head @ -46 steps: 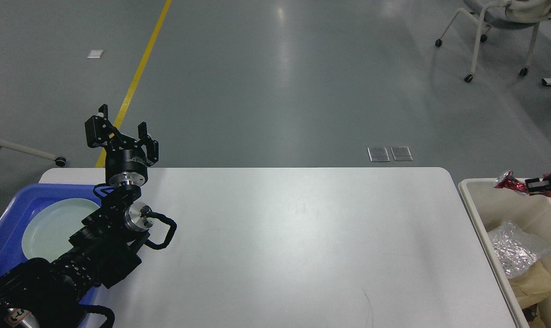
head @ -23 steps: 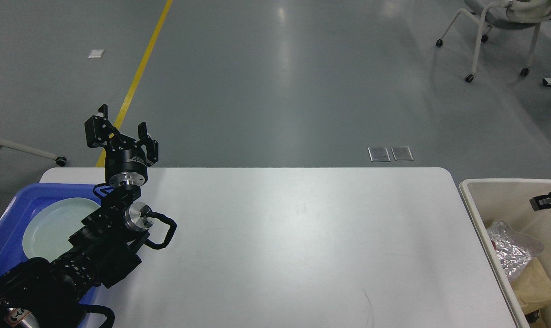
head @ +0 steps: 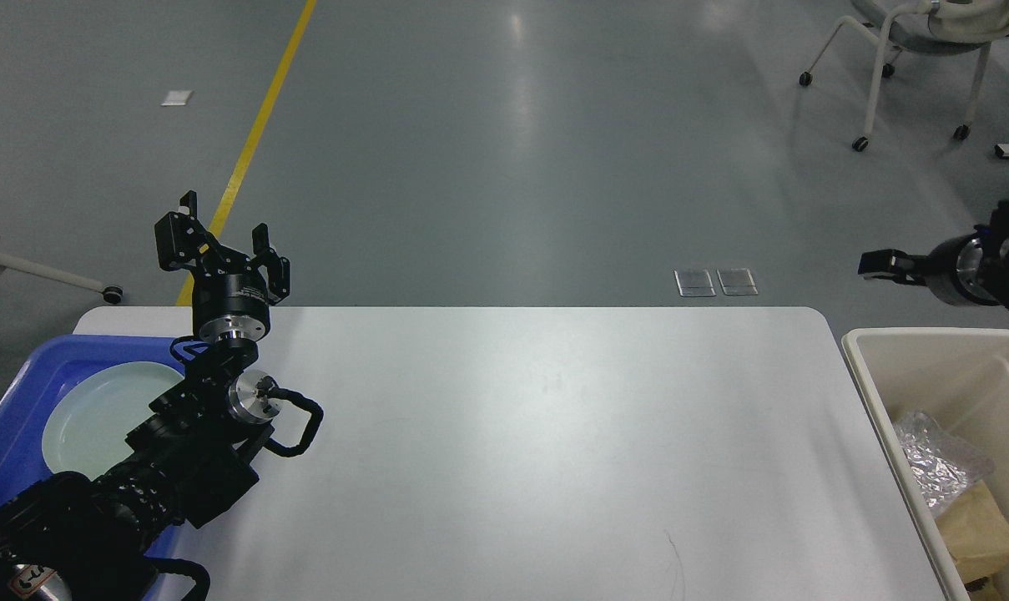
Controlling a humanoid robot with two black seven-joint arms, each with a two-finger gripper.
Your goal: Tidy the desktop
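Observation:
The desktop (head: pixel 537 434) is a wide white tabletop with rounded corners and nothing lying on its middle. My left gripper (head: pixel 220 238) is raised over the table's far left edge, fingers apart and empty. My right gripper (head: pixel 884 265) comes in from the right edge, above the far rim of the beige bin (head: pixel 856 367). It is seen side-on and dark, so its fingers cannot be told apart, and nothing shows in it.
A blue tray (head: pixel 12 417) at the left edge holds a pale green plate (head: pixel 87 417), partly hidden by my left arm. The bin holds crumpled silver foil (head: pixel 938 467) and brown paper (head: pixel 976 526). A wheeled chair (head: pixel 913 33) stands far right on the floor.
The right gripper held a red wrapper over the bin a second ago, then let it go. It has since risen and moved up and to the left. The left arm has not moved.

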